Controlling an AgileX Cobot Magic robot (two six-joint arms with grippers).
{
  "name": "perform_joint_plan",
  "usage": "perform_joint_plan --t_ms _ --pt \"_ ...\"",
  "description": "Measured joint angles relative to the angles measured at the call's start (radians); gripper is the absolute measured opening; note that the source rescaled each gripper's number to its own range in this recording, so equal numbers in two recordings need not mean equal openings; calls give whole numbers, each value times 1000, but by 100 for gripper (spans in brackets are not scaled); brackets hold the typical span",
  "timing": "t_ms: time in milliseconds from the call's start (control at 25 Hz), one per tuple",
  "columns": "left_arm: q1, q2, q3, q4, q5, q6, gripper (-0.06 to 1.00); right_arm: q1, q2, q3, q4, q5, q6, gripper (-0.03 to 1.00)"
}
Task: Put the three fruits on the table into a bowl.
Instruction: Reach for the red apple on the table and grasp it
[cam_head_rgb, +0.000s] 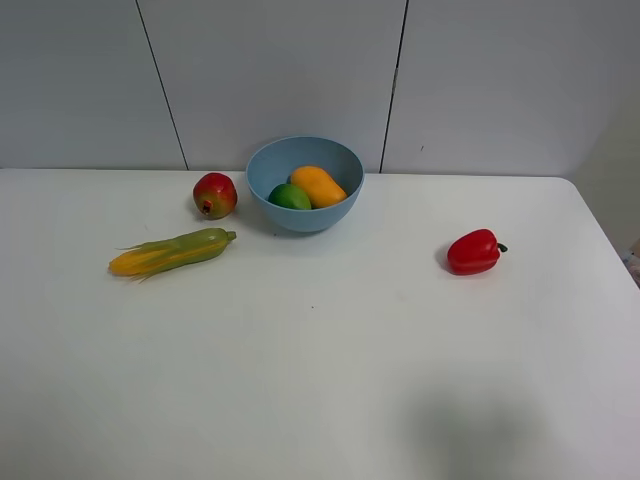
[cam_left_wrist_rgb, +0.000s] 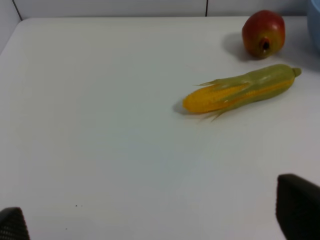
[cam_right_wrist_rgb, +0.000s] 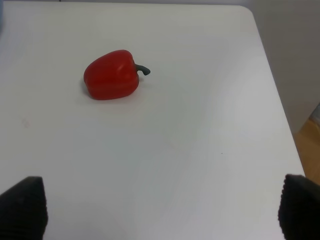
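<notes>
The light-blue bowl (cam_head_rgb: 305, 183) stands at the back middle of the white table (cam_head_rgb: 320, 350). Inside it lie the orange-yellow mango (cam_head_rgb: 318, 186) and the green lime-like fruit (cam_head_rgb: 289, 197). The red pomegranate-like fruit (cam_head_rgb: 215, 194) (cam_left_wrist_rgb: 263, 33) rests on the table just left of the bowl, apart from it. Neither arm shows in the exterior high view. My left gripper (cam_left_wrist_rgb: 155, 220) is open, its dark fingertips (cam_left_wrist_rgb: 297, 210) well short of the pomegranate, nothing between them. My right gripper (cam_right_wrist_rgb: 160, 207) is open and empty, fingertips (cam_right_wrist_rgb: 22, 207) wide apart.
A yellow-green corn cob (cam_head_rgb: 172, 251) (cam_left_wrist_rgb: 240, 89) lies left of the bowl, in front of the pomegranate. A red bell pepper (cam_head_rgb: 474, 251) (cam_right_wrist_rgb: 112, 75) sits on the right side. The table's right edge (cam_right_wrist_rgb: 280, 100) is near the pepper.
</notes>
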Motion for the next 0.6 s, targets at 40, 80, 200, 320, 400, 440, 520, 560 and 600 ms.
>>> perform_joint_plan --t_ms 40,80,200,320,400,440,520,560,600 --pt "0 0 0 0 0 0 100 0 0 0 0 0 0 77" --pt "0 0 0 0 0 0 100 0 0 0 0 0 0 77" --pt "0 0 0 0 0 0 100 0 0 0 0 0 0 77" --pt "0 0 0 0 0 0 100 0 0 0 0 0 0 77" --pt "0 0 0 0 0 0 100 0 0 0 0 0 0 77" --pt "0 0 0 0 0 0 100 0 0 0 0 0 0 77" --pt "0 0 0 0 0 0 100 0 0 0 0 0 0 77" --pt "0 0 0 0 0 0 100 0 0 0 0 0 0 77" --pt "0 0 0 0 0 0 100 0 0 0 0 0 0 77"
